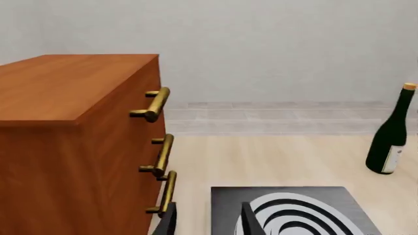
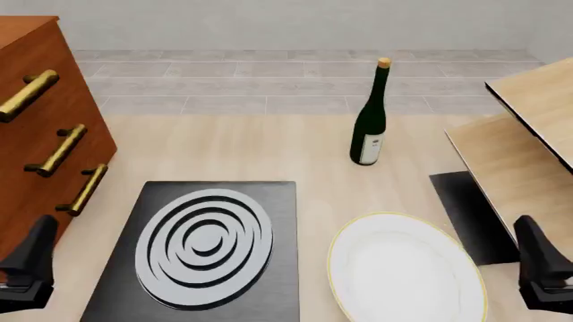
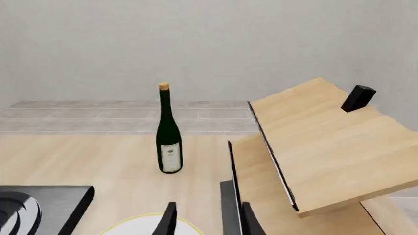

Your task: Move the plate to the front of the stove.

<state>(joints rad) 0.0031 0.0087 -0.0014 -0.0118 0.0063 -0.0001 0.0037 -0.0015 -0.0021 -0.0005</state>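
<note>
The round white shallow plate with a thin gold rim (image 2: 404, 271) lies flat on the pale wooden tabletop (image 2: 268, 151), just beside the right edge of the flat black square stove with concentric silver-grey rings (image 2: 204, 251) and apart from it; neither arm touches it, so the move to the stove's front appears not yet begun. The left gripper (image 2: 29, 268) sits low at the near left corner, beside the stove and close to the reddish-brown wooden drawer cabinet with brass bar handles (image 2: 40, 137); its wrist view shows two dark fingers (image 1: 248, 221) standing apart with nothing between them. The right gripper (image 2: 543, 268) sits at the near right edge, just beside the plate, and its fingers (image 3: 168, 219) likewise stand apart and empty, with the plate's rim below. In my judgement the right arm is the better placed for the pickup. A dark green glass bottle with a cork (image 2: 371, 115) stands upright beyond the plate, well clear of it. A plain black mat (image 2: 465, 215) and tilted light wooden boards (image 2: 519, 144) crowd the right side, which may limit the approach.
</note>
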